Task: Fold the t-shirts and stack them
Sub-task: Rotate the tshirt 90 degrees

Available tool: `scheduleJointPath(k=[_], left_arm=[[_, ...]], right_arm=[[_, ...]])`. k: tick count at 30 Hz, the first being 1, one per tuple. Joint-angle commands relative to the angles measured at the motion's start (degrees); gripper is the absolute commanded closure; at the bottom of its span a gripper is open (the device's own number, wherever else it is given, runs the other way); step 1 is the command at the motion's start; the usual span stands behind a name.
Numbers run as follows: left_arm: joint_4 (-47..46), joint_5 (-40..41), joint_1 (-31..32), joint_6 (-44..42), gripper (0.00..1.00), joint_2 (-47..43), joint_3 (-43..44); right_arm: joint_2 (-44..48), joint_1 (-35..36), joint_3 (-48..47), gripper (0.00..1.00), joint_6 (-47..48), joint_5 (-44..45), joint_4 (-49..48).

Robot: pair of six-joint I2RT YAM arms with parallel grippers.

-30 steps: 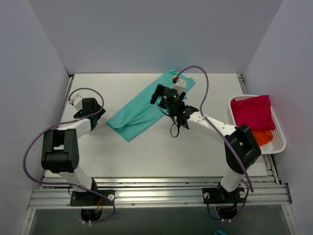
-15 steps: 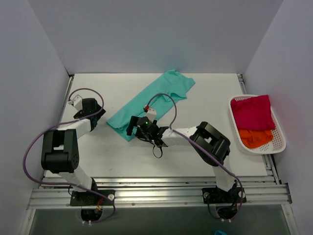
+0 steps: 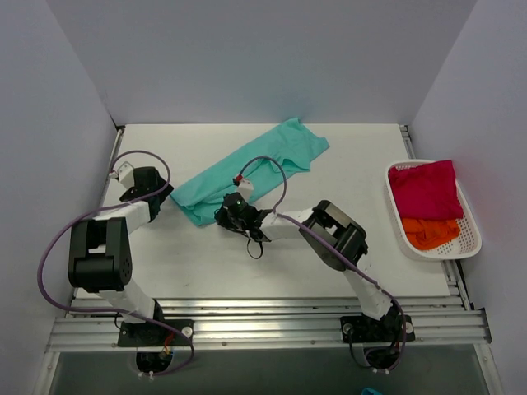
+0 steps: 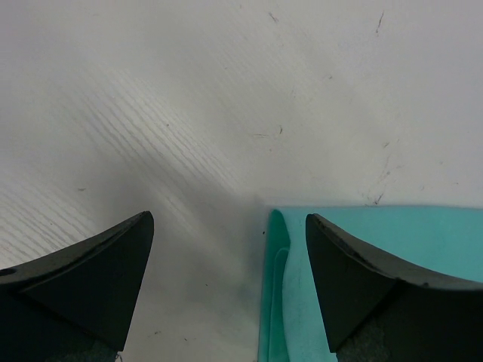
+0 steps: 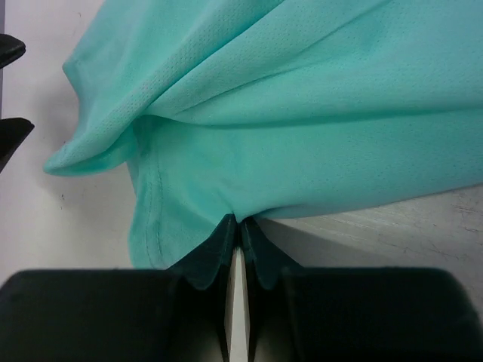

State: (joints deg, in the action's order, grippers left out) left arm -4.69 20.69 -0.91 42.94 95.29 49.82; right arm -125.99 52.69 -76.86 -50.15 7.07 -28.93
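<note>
Hem of teal t-shirt (image 5: pixel 317 113) sits pinched in right end effector (image 5: pixel 237 228).

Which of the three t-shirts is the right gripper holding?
The teal t-shirt, laid out on the table with the right gripper shut on its edge; the crimson-pink t-shirt and orange t-shirt lie in the basket.

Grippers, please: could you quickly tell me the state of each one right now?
Left gripper: open, holding nothing.
Right gripper: closed on the teal shirt at its edge.
</note>
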Motion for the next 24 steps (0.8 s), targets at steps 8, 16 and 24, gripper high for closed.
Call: scheduleJointPath(k=[8,16,24], left_arm=[[-3.0,-0.6,-0.9,0.4,0.09,-2.4,0.0],[-3.0,0.7,0.2,-0.6,0.11,-4.9,-1.1],[10.3,9.3,14.6,-2.2,0.11,-13.1,1.8]], right_arm=[[9.1,-2.1,17.3,1.00,0.1,4.7,4.4],[42.8,-2.1,38.5,0.78,-9.2,22.8,23.5],[64.3,-0.9,39.9,0.00,-14.7,37.0,44.3]])
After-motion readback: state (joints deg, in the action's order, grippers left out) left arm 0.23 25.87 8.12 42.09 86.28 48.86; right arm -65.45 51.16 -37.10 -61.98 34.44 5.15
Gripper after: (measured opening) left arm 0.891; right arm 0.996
